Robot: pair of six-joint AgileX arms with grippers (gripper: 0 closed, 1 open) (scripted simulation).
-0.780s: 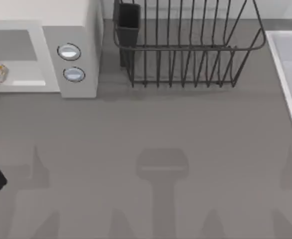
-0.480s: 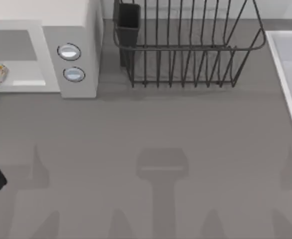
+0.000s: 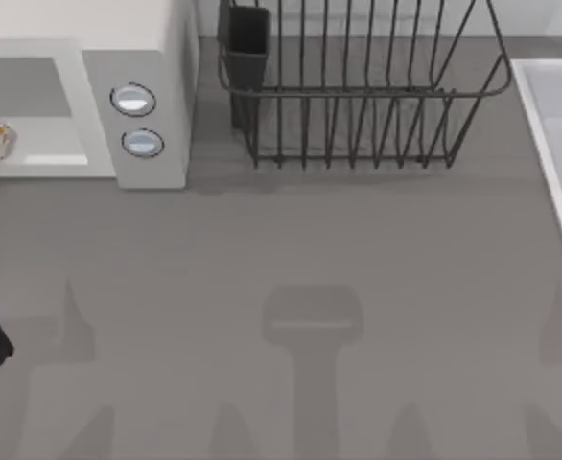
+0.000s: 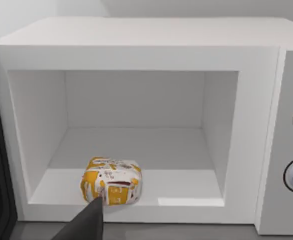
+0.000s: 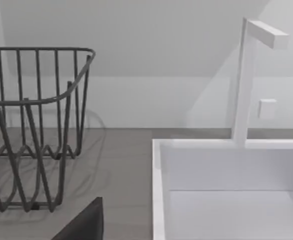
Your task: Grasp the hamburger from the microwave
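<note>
Left end effector [image 4: 89, 222] low in front of the open microwave [image 4: 136, 55], one dark fingertip just short of the hamburger [image 4: 111, 181], which sits at the cavity's front edge. Opening width: cannot tell. Nothing visibly held.

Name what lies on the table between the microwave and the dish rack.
Nothing: in the top view a narrow strip of bare grey table separates the microwave from the dish rack, apart from shadow.

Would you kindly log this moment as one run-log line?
hamburger: front of microwave cavity, ungrasped | door: open | left tool: before the opening, near hamburger | right arm: parked by sink
</note>
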